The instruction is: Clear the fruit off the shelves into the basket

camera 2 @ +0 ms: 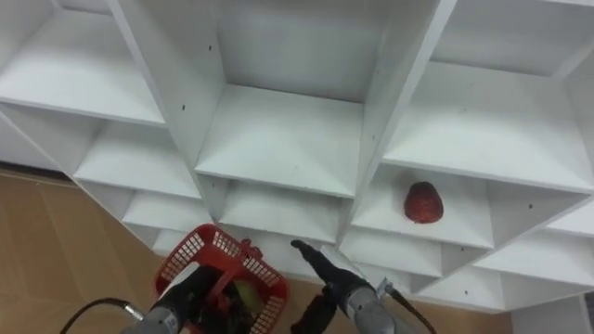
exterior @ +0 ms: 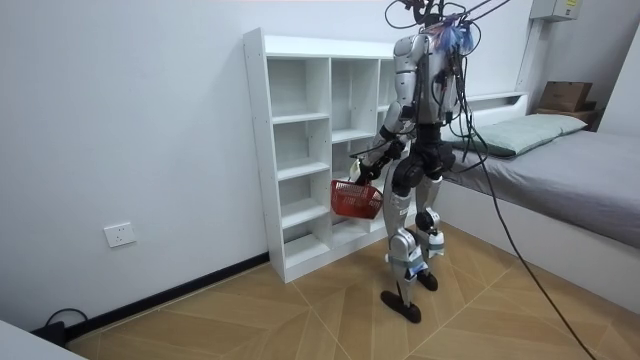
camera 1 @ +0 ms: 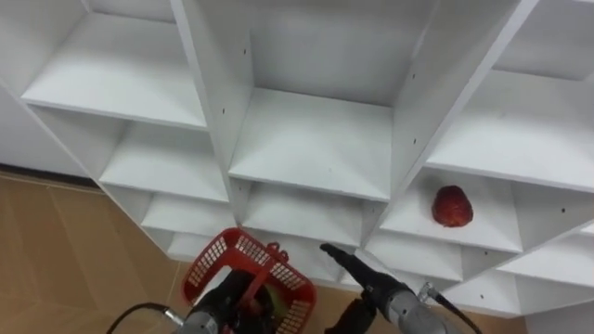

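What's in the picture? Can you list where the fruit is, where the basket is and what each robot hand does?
Closet: white closet, open shelves, robot standing before it
Fruit: red fruit, alone on a shelf in the right column
Basket: red basket, low before the closet, something greenish inside
Left hand: left hand, fingers curled round the basket's handle
Right hand: right hand, fingers straight, empty, below and left of the fruit
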